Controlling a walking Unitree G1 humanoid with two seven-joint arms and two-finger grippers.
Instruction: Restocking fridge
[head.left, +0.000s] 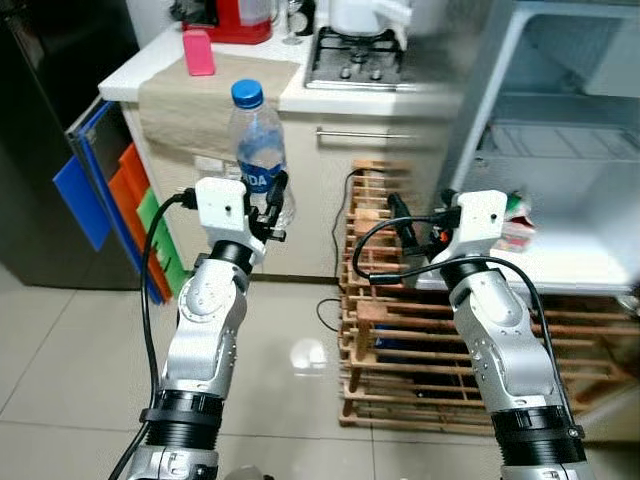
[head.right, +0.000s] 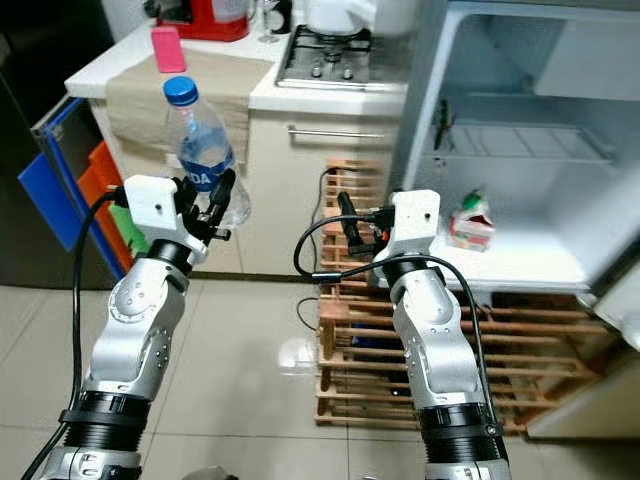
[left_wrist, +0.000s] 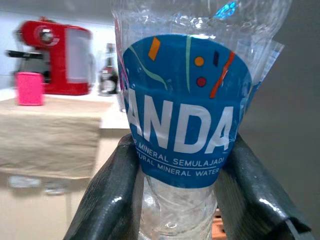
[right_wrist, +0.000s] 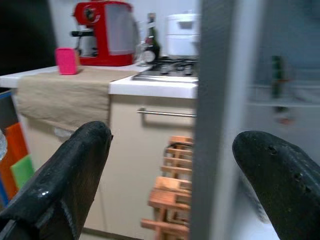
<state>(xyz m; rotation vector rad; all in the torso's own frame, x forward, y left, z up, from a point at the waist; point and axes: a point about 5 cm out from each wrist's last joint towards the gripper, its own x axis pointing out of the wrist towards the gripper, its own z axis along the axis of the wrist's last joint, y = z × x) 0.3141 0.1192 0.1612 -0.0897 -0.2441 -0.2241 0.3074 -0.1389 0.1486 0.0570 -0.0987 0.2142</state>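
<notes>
Kitchen floor tiles underfoot, a tabletop (head.left: 300, 95) up at twelve o'clock with a red machine (head.left: 238, 20), a pink cup (head.left: 198, 52) and a hob (head.left: 357, 60), and the fridge (head.right: 520, 150) standing open at two o'clock. Left claw (head.left: 272, 205) is up at eleven o'clock, its fingers (left_wrist: 107, 195) clamped tight on both sides of a water bottle (head.left: 258, 150), upright, blue cap on top, held in the air in front of the cupboard. Right claw (head.left: 405, 228) is at one o'clock, spread wide with nothing in it, poised by the fridge's near edge above the wooden rack (head.left: 420, 350). Inside, one small carton (head.right: 470, 222) sits on the bottom shelf (head.right: 520, 255); the wire shelf (head.right: 530, 140) above has a small dark green item at its left end. So the bottle is picked up and carried, but it's well apart from the fridge. By my read, the swing to the right and the set-down on a shelf are left to do.
</notes>
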